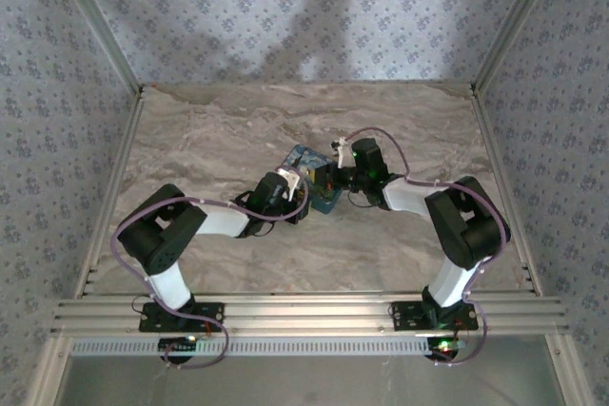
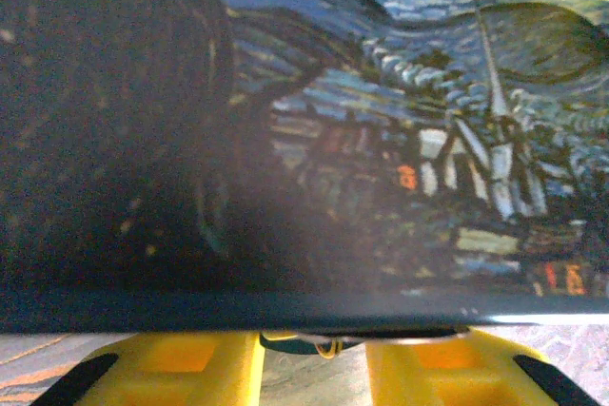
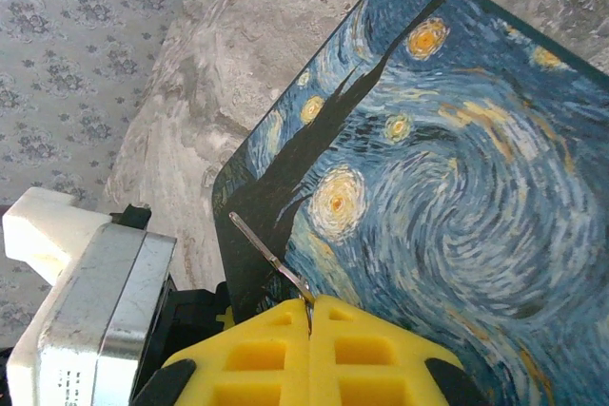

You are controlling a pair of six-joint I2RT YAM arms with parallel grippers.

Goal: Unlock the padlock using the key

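Note:
The night-sky painted box [image 1: 306, 157] lies mid-table between both arms. My left gripper [image 2: 312, 354] is at the box's lower edge [image 2: 381, 187]. A small dark-teal body, the padlock [image 2: 290, 345], spans the gap between the yellow fingers [image 2: 181, 368], and a thin gold ring [image 2: 328, 349] hangs beside it. Most of the padlock is hidden under the box edge. My right gripper [image 3: 310, 307] is shut on the key [image 3: 269, 258]. Its thin silver blade sticks out up-left over the dark corner of the box lid [image 3: 457, 168]. In the top view the two grippers [image 1: 295, 189] [image 1: 335, 176] meet at the box.
The left arm's white and silver wrist housing [image 3: 86, 301] sits close at the left of the right gripper. Bare marble tabletop [image 1: 209, 140] surrounds the box. Patterned walls [image 1: 67, 92] and metal rails [image 1: 304, 316] bound the table.

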